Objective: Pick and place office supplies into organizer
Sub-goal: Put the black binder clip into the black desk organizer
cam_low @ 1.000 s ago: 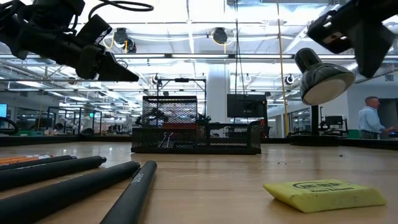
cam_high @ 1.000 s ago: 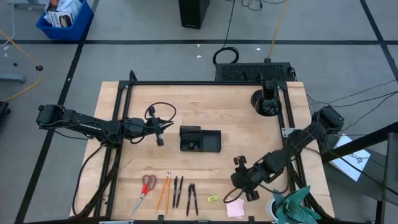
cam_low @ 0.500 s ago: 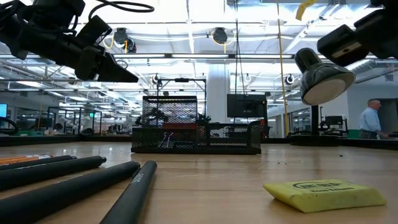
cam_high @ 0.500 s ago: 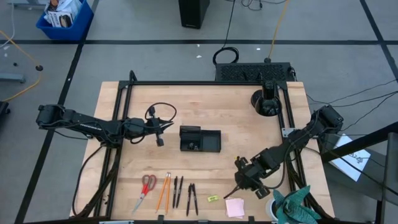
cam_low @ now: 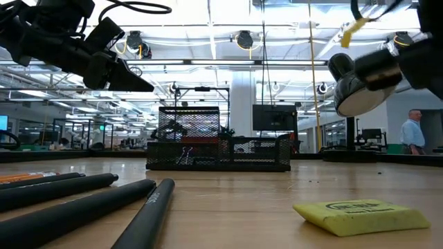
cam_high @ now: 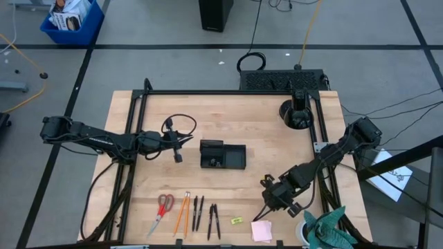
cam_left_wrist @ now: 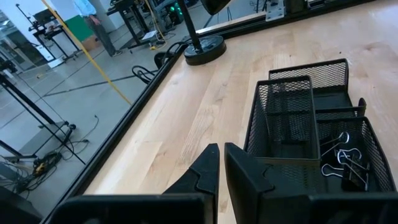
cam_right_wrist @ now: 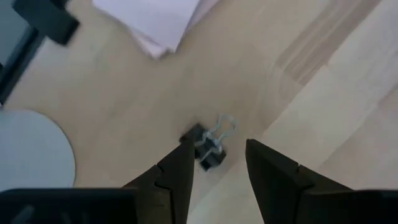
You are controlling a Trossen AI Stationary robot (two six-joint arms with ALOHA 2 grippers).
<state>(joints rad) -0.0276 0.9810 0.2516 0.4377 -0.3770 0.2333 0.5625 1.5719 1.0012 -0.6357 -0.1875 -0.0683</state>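
My right gripper (cam_high: 265,210) (cam_right_wrist: 216,163) hangs open near the table's front right, pointing steeply down. A small black binder clip (cam_right_wrist: 210,149) lies on the wood just past its fingertips, close to one finger; no touch shows. The pink sticky-note pad (cam_high: 261,230) (cam_right_wrist: 155,22) lies beside it. Red-handled scissors (cam_high: 163,211), orange pencils (cam_high: 183,213), black pens (cam_high: 205,216) and the yellow piece (cam_high: 237,220) (cam_low: 360,214) lie in a row at the front edge. The black mesh organizer (cam_high: 223,155) (cam_left_wrist: 311,118) stands mid-table with binder clips (cam_left_wrist: 343,165) inside. My left gripper (cam_high: 178,142) (cam_left_wrist: 218,163) hovers shut to its left.
A teal cloth (cam_high: 325,228) and a white round object (cam_right_wrist: 31,155) sit at the front right corner. A round black stand base (cam_high: 296,114) is at the far right. A black frame (cam_high: 138,104) borders the table. A person (cam_low: 414,130) stands far behind in the room.
My right gripper has moved slightly to the right, sunk a little, rolled about its wrist and tipped to point more steeply down. The pad now shows whole. Its fingers stay open.
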